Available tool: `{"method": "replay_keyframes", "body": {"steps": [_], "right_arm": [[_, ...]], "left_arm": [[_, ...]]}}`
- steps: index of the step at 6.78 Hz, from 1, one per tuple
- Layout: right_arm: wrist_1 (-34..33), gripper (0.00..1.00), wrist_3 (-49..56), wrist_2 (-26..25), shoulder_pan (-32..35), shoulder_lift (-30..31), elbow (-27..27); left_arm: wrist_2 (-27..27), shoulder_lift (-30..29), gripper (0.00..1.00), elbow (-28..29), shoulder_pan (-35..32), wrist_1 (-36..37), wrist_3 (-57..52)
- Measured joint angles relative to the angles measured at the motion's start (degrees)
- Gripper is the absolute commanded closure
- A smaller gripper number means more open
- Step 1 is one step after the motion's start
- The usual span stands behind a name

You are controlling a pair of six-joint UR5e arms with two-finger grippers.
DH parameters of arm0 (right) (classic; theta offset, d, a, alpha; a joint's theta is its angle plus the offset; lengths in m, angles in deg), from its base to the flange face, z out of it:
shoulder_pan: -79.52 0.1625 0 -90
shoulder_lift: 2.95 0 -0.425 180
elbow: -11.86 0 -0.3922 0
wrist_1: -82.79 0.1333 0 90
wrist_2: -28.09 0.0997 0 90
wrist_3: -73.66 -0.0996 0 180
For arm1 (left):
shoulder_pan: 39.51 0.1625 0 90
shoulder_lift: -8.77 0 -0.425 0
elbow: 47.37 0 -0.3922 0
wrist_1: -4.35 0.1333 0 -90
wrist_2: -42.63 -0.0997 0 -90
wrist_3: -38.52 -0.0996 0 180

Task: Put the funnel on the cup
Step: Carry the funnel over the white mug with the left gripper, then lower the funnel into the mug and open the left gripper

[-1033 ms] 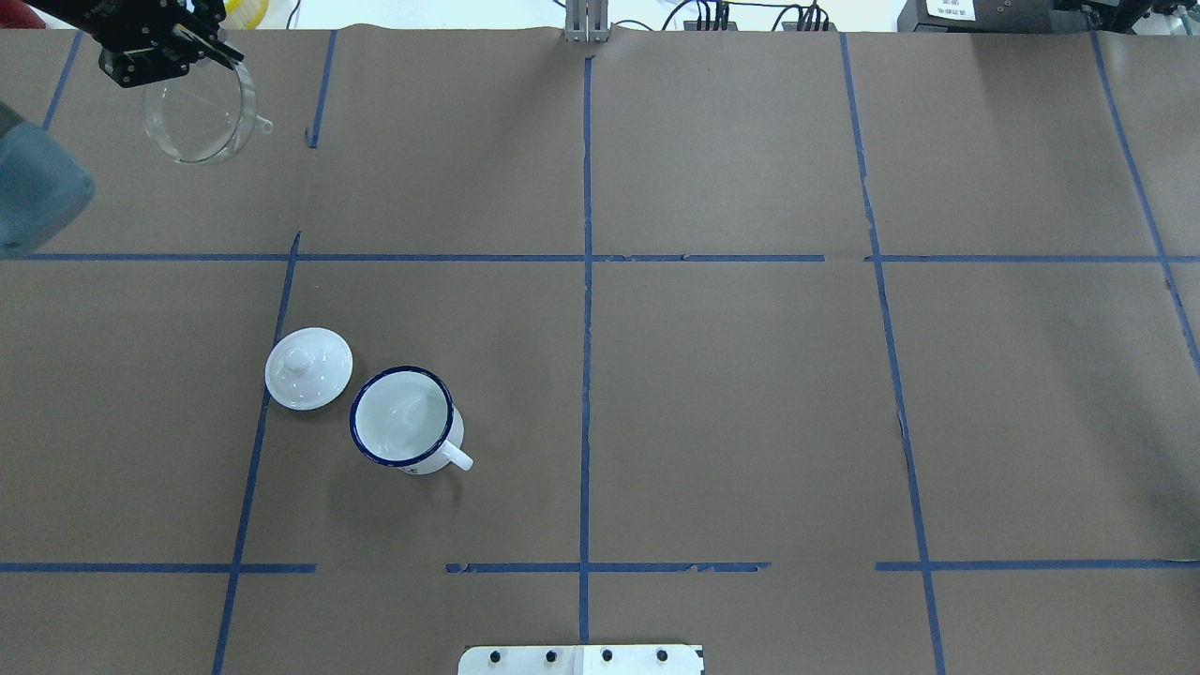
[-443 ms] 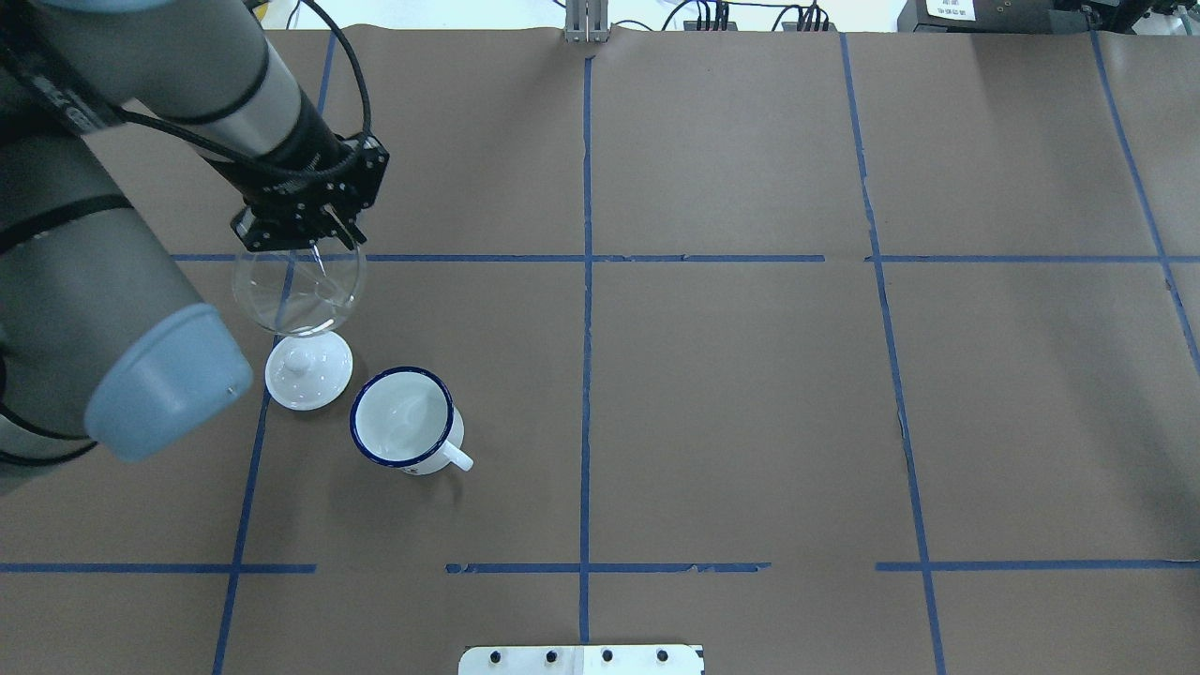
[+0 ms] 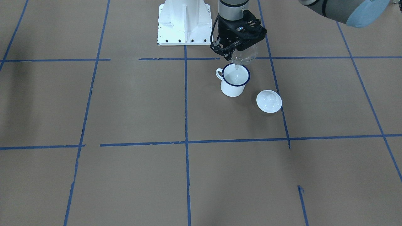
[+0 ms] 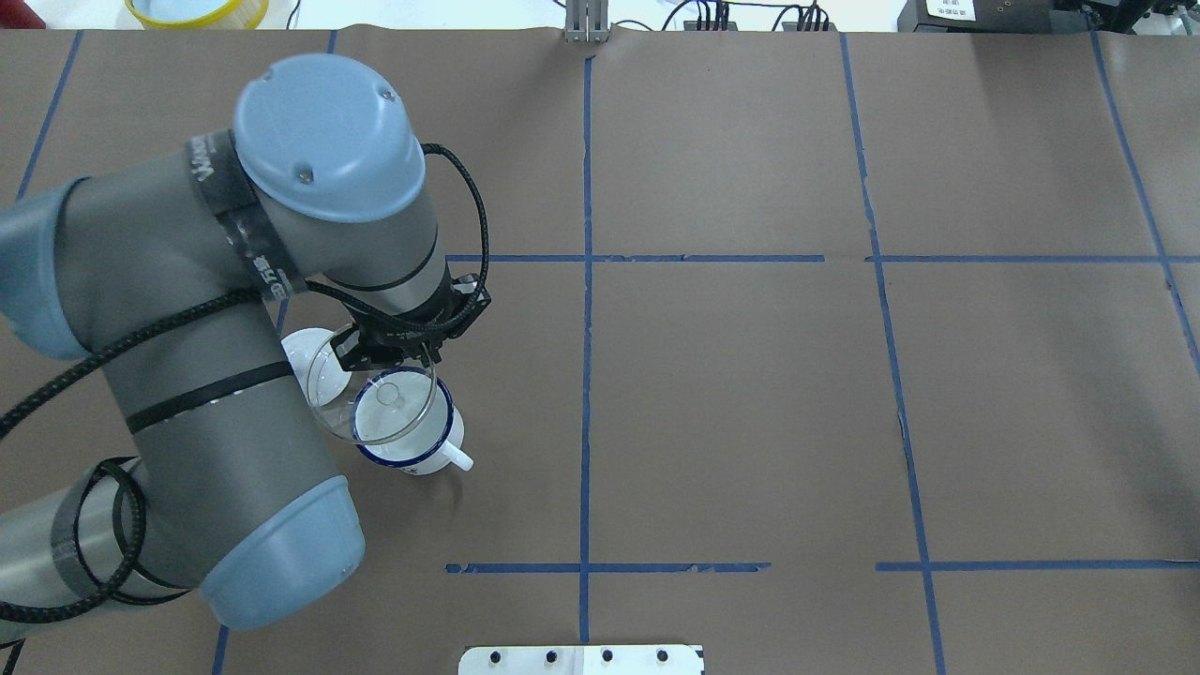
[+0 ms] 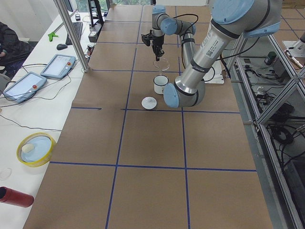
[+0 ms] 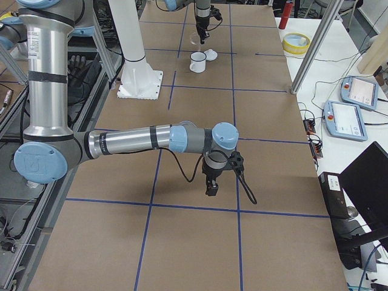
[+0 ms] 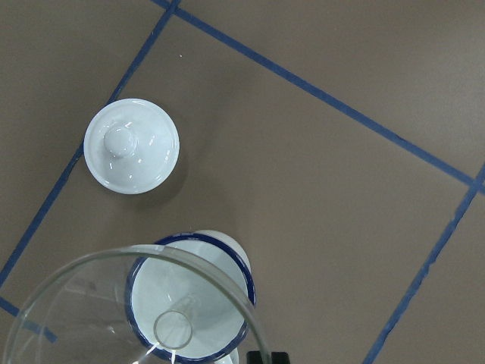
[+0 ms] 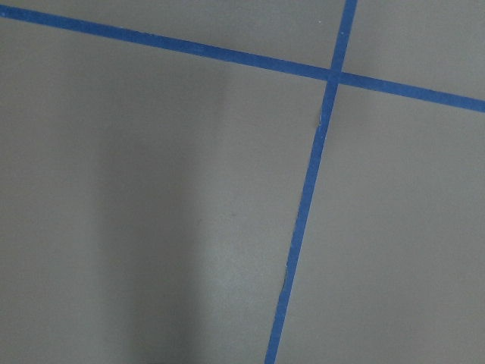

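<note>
My left gripper (image 4: 394,354) is shut on the rim of the clear funnel (image 4: 349,412) and holds it just above the cup (image 4: 448,441). The cup is a white mug with a dark blue rim. In the front view the funnel (image 3: 244,56) hangs upright with its spout pointing into the cup's (image 3: 232,86) mouth, above the rim. In the left wrist view the funnel's spout (image 7: 173,330) lines up over the inside of the cup (image 7: 220,277). My right gripper (image 6: 212,187) shows only in the right side view, over bare table far from the cup; I cannot tell whether it is open or shut.
A round white lid (image 4: 302,349) with a knob lies on the table right beside the cup; it also shows in the front view (image 3: 268,101) and the left wrist view (image 7: 132,145). The robot's white base plate (image 3: 183,22) is behind the cup. A yellow bowl (image 5: 32,149) sits on the side table.
My left arm has carried the funnel from the table's far left corner, past the lid, to just over the cup. The cup and lid have not moved.
</note>
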Motion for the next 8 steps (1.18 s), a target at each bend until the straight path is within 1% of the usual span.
{"method": "replay_keyframes", "body": {"steps": [2,3,4,5,8], "right_arm": [[0.0,0.00,0.0,0.0,0.0,0.0,0.0],[0.0,0.00,0.0,0.0,0.0,0.0,0.0],[0.0,0.00,0.0,0.0,0.0,0.0,0.0],[0.0,0.00,0.0,0.0,0.0,0.0,0.0],[0.0,0.00,0.0,0.0,0.0,0.0,0.0]], "left_arm": [[-2.2,0.3,1.00,2.5,1.8,-0.7,-0.8],[-2.7,1.4,1.00,3.6,2.0,-2.9,-2.1],[-2.8,3.6,0.85,4.1,2.0,-6.4,-2.8],[-2.6,5.4,0.01,4.1,2.0,-9.1,-3.4],[-2.2,6.3,0.00,3.2,2.1,-10.5,-4.3]]}}
